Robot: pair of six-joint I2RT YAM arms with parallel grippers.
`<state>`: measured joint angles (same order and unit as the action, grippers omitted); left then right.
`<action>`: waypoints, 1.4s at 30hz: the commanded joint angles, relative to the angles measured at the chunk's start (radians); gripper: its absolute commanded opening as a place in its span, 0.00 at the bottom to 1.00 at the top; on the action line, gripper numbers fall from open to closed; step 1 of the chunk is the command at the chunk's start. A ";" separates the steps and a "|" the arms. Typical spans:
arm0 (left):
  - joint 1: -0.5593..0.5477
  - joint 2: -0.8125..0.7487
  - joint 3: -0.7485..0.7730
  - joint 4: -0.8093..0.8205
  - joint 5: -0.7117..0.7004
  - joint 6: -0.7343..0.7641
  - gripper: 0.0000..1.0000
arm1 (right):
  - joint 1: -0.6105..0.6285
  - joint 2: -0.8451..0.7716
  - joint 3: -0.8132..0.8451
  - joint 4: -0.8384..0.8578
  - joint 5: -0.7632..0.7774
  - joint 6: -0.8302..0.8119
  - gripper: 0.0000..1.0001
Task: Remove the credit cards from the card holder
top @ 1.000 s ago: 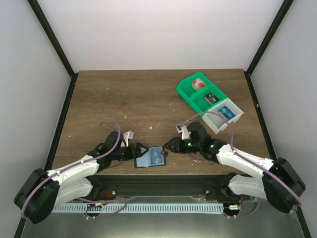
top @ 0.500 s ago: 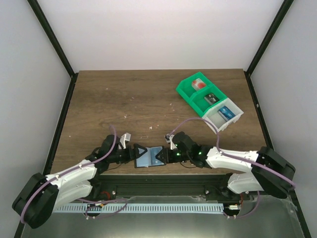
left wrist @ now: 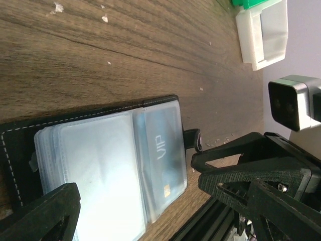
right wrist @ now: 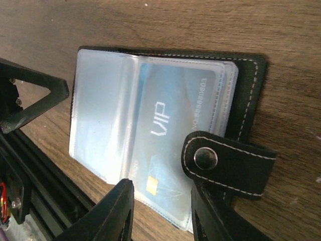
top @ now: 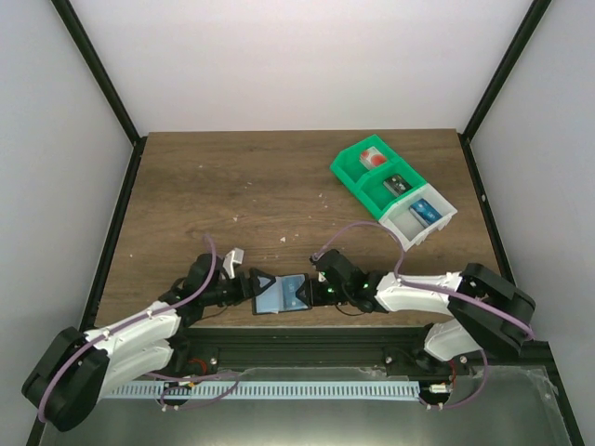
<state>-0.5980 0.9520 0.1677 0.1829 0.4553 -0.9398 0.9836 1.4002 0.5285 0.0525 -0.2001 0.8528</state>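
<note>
Card holder: the small flat bifold wallet with black stitched edging and pale blue-grey clear sleeves (top: pixel 284 295) lies open, flat on the dark wood-grain table (top: pixel 232 186); it sits at the near edge, between the two grippers.
Credit cards: a bright blue thin rectangular card marked VIP (right wrist: pixel 170 115) sits inside a clear sleeve on the half nearer the right arm; the sleeves are stacked, and I cannot tell how many cards lie beneath.
Strap: the black tab with a metal snap (right wrist: pixel 220 160) is unfastened; it sticks up from the middle of the outer edge of the card-bearing half.
Left gripper (top: pixel 259 288): jaws spread wide; one black finger (left wrist: pixel 45 213) shows at the wallet's outer edge, the other far across the wrist view; nothing is held.
Right gripper (top: pixel 310 291): jaws partly apart, low over the near edge of the VIP card's sleeve; one finger (right wrist: pixel 113 213) is beside the fold, the other just by the strap; nothing looks pinched, though contact with the sleeve is possibly hidden.
Bin: the green-and-white plastic compartment bin (top: pixel 392 193) stands at the far right, well apart from the wallet.
</note>
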 commanded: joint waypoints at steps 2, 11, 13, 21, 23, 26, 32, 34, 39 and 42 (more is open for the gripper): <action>0.004 0.025 -0.030 0.050 0.013 0.000 0.93 | 0.009 0.022 0.000 0.013 0.053 -0.001 0.34; 0.004 0.051 -0.040 0.030 0.005 0.017 0.93 | 0.009 0.076 -0.001 0.069 0.011 0.011 0.34; 0.005 0.045 -0.039 0.021 -0.001 0.022 0.93 | 0.008 0.083 0.002 0.066 0.010 0.012 0.34; 0.005 0.012 -0.041 -0.012 -0.024 0.029 0.93 | 0.008 0.073 -0.027 0.130 -0.022 0.044 0.34; 0.005 0.011 -0.041 -0.014 -0.028 0.029 0.93 | 0.008 0.069 -0.047 0.172 -0.031 0.058 0.35; 0.005 0.015 -0.043 -0.013 -0.028 0.031 0.93 | 0.007 0.072 -0.058 0.198 -0.040 0.074 0.35; 0.005 0.018 -0.043 -0.017 -0.027 0.033 0.93 | 0.007 0.077 -0.043 0.168 -0.018 0.085 0.37; 0.005 0.018 -0.042 -0.019 -0.028 0.036 0.93 | 0.007 0.074 -0.034 0.141 -0.010 0.092 0.37; 0.005 0.015 -0.041 -0.028 -0.032 0.037 0.93 | 0.008 0.013 -0.006 0.078 0.001 0.092 0.37; 0.005 0.016 -0.039 -0.026 -0.033 0.035 0.93 | 0.008 0.002 -0.013 0.090 -0.001 0.099 0.37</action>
<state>-0.5961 0.9695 0.1410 0.1844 0.4339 -0.9150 0.9844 1.4342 0.4877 0.1589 -0.2153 0.9398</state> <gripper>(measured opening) 0.927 0.369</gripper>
